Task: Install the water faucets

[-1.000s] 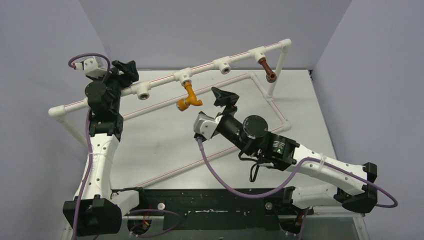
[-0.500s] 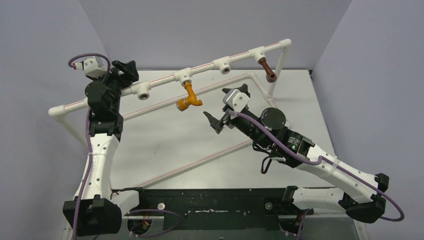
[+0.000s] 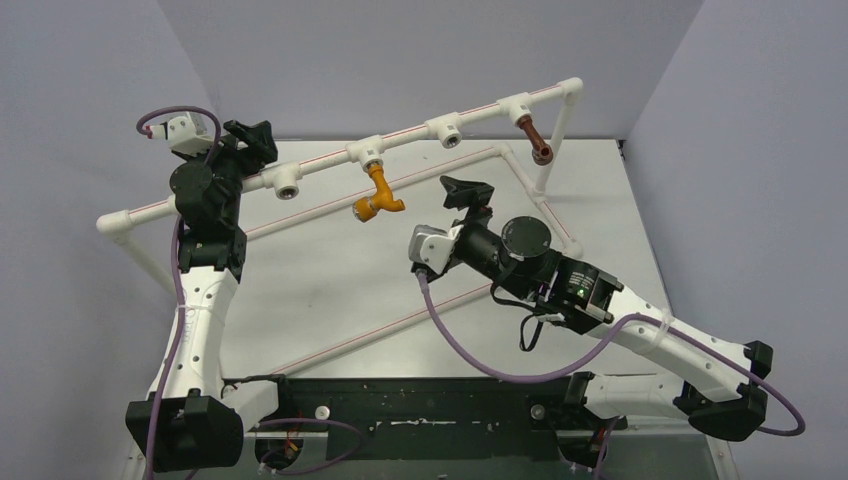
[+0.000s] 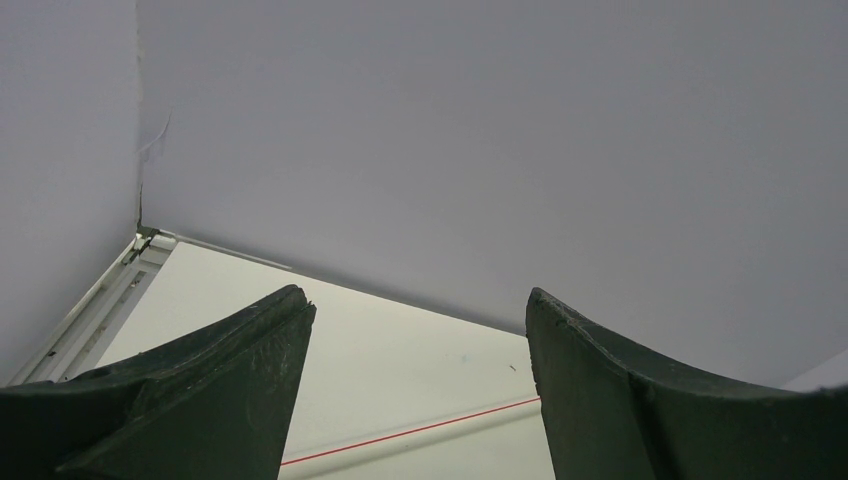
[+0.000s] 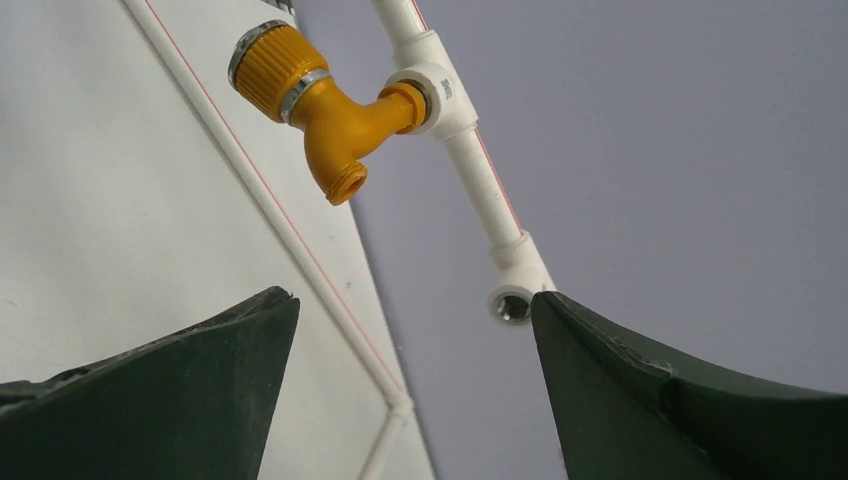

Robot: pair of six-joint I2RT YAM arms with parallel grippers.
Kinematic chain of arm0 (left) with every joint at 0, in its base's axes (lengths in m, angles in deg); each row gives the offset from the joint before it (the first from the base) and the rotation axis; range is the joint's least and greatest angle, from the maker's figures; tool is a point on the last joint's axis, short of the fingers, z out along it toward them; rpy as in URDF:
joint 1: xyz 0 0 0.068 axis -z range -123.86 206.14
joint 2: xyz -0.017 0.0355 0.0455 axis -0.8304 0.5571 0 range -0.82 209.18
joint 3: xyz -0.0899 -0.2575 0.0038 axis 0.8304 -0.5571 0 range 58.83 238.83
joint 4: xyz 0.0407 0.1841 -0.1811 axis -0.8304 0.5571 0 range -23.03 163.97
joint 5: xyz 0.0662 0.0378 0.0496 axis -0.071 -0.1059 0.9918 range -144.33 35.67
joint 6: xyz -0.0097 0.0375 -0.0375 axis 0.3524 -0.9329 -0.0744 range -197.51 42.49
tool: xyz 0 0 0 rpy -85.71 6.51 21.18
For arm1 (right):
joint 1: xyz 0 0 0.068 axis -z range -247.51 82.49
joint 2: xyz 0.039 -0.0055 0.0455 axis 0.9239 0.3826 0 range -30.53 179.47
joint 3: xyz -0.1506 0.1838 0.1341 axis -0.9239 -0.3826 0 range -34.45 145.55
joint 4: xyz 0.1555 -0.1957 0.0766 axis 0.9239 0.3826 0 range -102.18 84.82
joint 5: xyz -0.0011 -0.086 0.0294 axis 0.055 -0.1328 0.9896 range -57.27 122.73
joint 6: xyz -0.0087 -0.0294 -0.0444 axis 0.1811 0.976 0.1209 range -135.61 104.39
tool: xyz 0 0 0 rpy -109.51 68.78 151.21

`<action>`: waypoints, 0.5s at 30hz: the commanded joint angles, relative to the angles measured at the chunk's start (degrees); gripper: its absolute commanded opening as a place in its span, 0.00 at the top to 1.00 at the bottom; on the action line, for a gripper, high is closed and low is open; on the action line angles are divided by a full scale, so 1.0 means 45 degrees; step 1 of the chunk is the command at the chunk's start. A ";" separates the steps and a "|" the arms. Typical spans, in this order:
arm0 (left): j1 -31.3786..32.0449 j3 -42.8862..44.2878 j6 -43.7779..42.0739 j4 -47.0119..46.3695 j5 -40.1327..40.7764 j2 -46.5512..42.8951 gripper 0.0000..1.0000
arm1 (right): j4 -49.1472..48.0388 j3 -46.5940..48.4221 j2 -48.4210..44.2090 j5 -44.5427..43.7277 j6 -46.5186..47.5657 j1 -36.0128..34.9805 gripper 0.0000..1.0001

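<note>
Orange-yellow faucet [image 3: 377, 195] hangs from a middle tee of the white pipe frame [image 3: 320, 168]. The reddish-brown faucet [image 3: 535, 138] hangs from the tee near the frame's far right corner.

Just right of the orange one is the right gripper [image 3: 465, 190], jaws spread and holding nothing. Half a second ago its fingers pointed up-left with the wrist camera on top; now they point up toward the pipe and the camera lies to the left. The left gripper [image 3: 255, 135] has stayed by the pipe's left stretch, also spread and empty.

The right wrist view adds the faucet's silver-ringed knob, its open spout and a bare threaded socket [image 5: 512, 305] by one finger. The left wrist view gives only wall, table [image 4: 400, 370] and a red-striped pipe.
</note>
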 commanded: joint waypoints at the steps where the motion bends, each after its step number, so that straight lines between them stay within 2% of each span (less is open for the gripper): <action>1: 0.0052 -0.1597 -0.0246 0.5560 -0.0904 0.1476 0.25 | -0.0364 0.0740 0.0821 -0.1307 0.4430 -0.0514 0.10; 9: 0.0037 -0.1602 -0.0246 0.5556 -0.0959 0.1439 0.25 | -0.1598 0.0822 0.2113 -0.2329 0.7999 -0.1210 0.10; 15: 0.0033 -0.1591 -0.0227 0.5559 -0.1014 0.1398 0.25 | -0.2875 0.0741 0.2892 -0.2739 0.9460 -0.1500 0.10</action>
